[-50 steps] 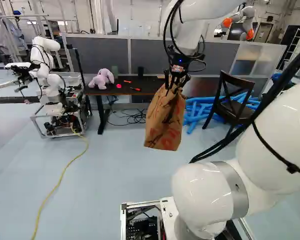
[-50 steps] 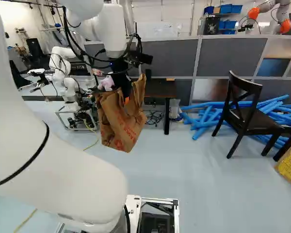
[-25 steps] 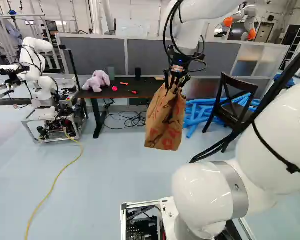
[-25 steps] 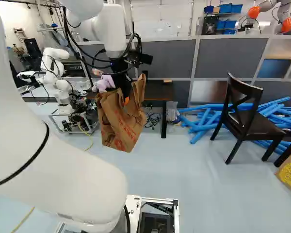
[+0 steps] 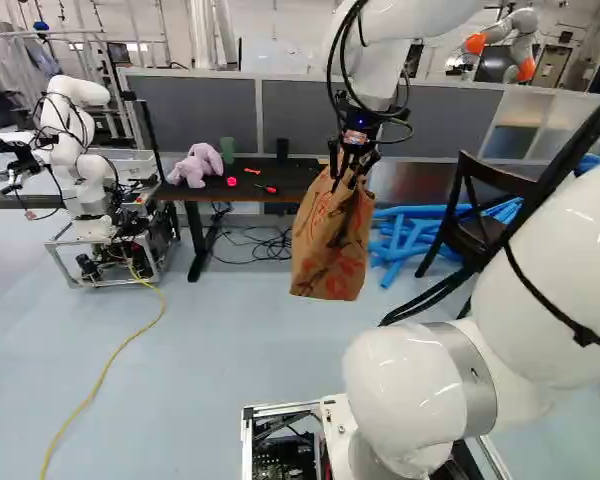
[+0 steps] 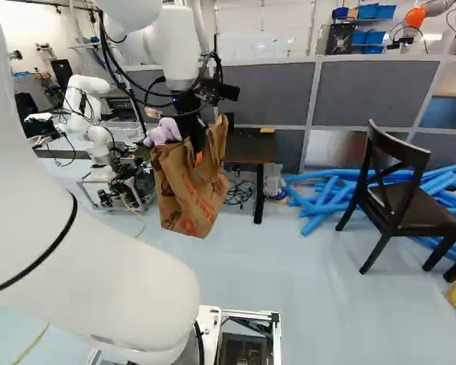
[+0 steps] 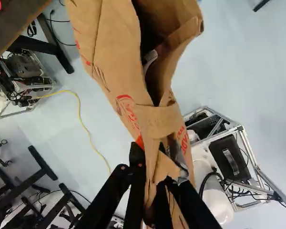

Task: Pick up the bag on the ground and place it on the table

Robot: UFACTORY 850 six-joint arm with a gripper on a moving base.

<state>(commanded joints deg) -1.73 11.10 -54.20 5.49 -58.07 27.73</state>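
My gripper (image 5: 350, 162) holds the brown paper bag (image 5: 330, 250) by its upper part, and the bag hangs upright above the floor. In the wrist view the gripper (image 7: 151, 174) has both black fingers closed on the bag's folded paper (image 7: 117, 57), whose open mouth faces away ahead of them. The dark table (image 5: 300, 178) stands beyond the bag in the left base view; the bag covers part of its right side. A corner of the tabletop (image 7: 21, 21) shows in the wrist view past the bag.
On the table lie a lilac plush toy (image 5: 196, 165), a pink item (image 5: 231, 181) and small tools (image 5: 266, 188). A dark chair (image 6: 391, 190) stands before blue tubes (image 6: 330, 199) to the right. Another robot (image 5: 85, 150) stands left of the table, a yellow cable (image 5: 110, 365) on the floor.
The base has moved: table and other robot first shifted left in the left base view, then the chair shifted right. The arm keeps its pose, with the bag still held.
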